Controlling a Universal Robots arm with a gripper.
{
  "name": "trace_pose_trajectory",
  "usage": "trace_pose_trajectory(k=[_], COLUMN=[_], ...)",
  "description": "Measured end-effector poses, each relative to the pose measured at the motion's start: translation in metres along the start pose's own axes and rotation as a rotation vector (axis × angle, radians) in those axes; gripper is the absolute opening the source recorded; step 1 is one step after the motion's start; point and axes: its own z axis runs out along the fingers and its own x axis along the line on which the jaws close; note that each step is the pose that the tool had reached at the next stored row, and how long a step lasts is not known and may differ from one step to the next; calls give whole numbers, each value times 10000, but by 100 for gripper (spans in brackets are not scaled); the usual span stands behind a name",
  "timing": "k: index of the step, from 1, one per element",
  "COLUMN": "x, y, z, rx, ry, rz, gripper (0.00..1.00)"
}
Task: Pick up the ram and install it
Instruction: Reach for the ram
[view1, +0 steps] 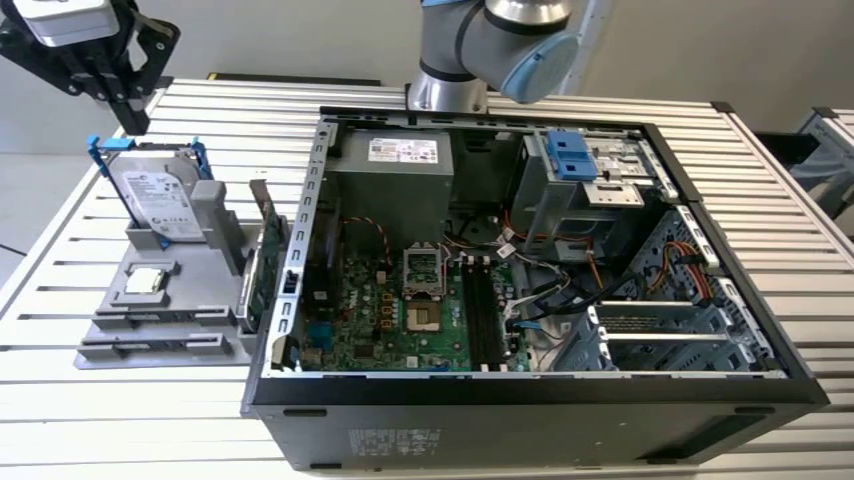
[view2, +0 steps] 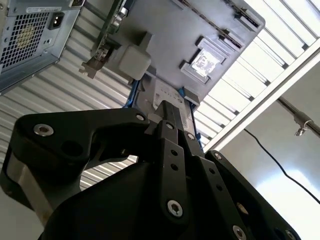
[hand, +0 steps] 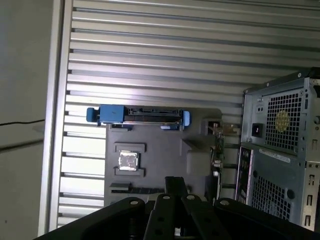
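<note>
My black gripper (view1: 134, 122) hangs at the exterior view's far left, above the back edge of the table and just beyond the grey parts holder (view1: 187, 290). Its fingers are shut with nothing between them. In both wrist views the gripper (view2: 168, 108) (hand: 175, 181) points down at the holder (hand: 160, 150). The ram (view1: 158, 320) looks like a thin dark strip in a slot near the holder's front. In the first wrist view the ram (hand: 134, 189) is partly covered by the gripper. The open computer case (view1: 287, 300) shows the motherboard's long black memory slots (view1: 483, 310).
On the holder stand a silver hard drive with blue rails (view1: 160, 200), a small square chip (view1: 144, 281) and an upright green expansion card (view1: 270, 250). The arm's base (view1: 447, 60) rises behind the case. The slatted table (view1: 120, 420) stretches around them.
</note>
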Motion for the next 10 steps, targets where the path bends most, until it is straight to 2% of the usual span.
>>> trace_pose_trajectory(k=[10], x=[7], y=[-127], z=[-6], rx=[0], ry=[2], rz=[-6], gripper=[0])
